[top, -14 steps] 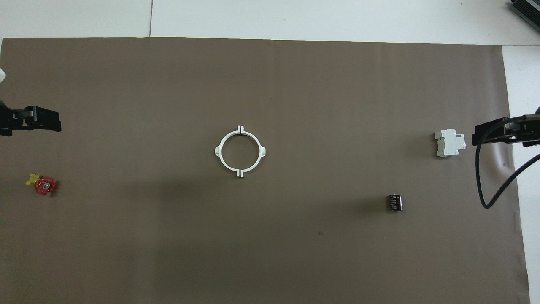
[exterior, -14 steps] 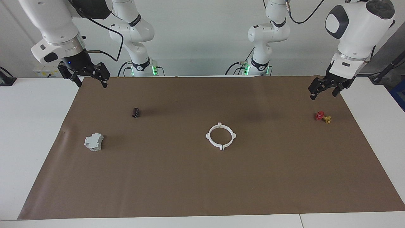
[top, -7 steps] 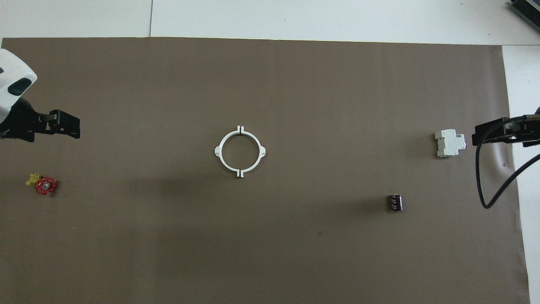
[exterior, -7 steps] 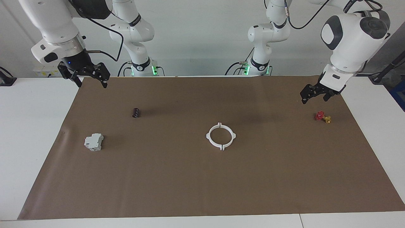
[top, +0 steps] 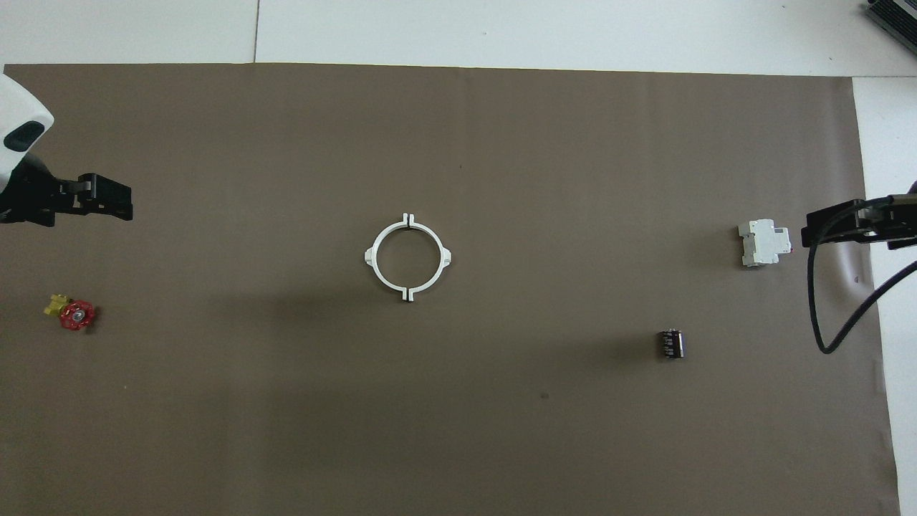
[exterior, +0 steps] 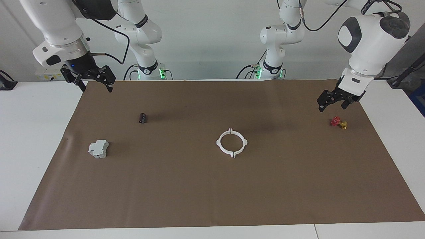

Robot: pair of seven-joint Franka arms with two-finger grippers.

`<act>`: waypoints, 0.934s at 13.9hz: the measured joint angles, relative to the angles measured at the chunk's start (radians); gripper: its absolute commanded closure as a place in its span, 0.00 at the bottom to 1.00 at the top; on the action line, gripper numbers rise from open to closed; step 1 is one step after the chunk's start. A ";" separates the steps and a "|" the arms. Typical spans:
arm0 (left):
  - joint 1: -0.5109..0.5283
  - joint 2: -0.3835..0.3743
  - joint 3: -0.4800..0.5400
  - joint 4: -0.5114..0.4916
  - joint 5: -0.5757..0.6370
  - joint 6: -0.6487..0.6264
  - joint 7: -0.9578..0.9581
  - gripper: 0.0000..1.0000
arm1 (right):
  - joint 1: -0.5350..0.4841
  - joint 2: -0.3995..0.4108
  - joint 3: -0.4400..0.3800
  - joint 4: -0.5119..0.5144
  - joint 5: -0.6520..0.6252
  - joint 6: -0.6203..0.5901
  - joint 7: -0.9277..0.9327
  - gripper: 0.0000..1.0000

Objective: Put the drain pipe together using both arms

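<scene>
Since a second ago the left gripper (exterior: 330,105) has moved inward over the brown mat (exterior: 212,199), while the right gripper (exterior: 94,84) stayed at its corner; both have fingers wide open and empty. The white ring (exterior: 231,142) lies mid-surface, halves meeting, well apart from both, slightly nearer the left gripper.

Left claw (exterior: 332,103) open, raised, right claw (exterior: 96,84) open, raised

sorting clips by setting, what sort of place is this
Most likely a robotics lab test bench: two arms mounted at a white table covered by a brown mat, with small hardware laid out, a white ring and a red-and-yellow valve.
</scene>
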 measured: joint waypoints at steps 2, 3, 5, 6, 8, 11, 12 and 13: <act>0.000 -0.001 0.000 0.034 0.000 -0.039 0.000 0.00 | 0.000 0.000 0.000 0.000 0.000 0.000 0.000 0.00; 0.000 -0.002 0.000 0.058 -0.001 -0.070 0.000 0.00 | 0.000 0.000 0.000 0.000 0.000 0.000 0.000 0.00; 0.000 -0.004 -0.001 0.088 -0.001 -0.112 0.000 0.00 | 0.000 0.000 0.000 0.000 0.000 0.000 0.000 0.00; 0.000 -0.004 -0.002 0.093 -0.001 -0.125 0.000 0.00 | 0.000 0.000 0.000 0.000 0.000 0.000 0.000 0.00; 0.000 -0.004 -0.002 0.093 -0.001 -0.129 0.000 0.00 | 0.000 0.000 0.000 0.000 0.000 0.000 0.000 0.00; 0.000 -0.004 -0.002 0.093 -0.002 -0.128 0.000 0.00 | 0.000 0.000 0.000 0.000 0.000 0.000 0.000 0.00; 0.000 -0.004 -0.005 0.093 -0.002 -0.125 0.001 0.00 | 0.000 0.000 0.000 0.000 0.000 0.000 0.000 0.00; -0.001 -0.004 -0.009 0.092 -0.002 -0.120 0.004 0.00 | 0.000 0.000 0.000 0.000 0.000 0.000 0.000 0.00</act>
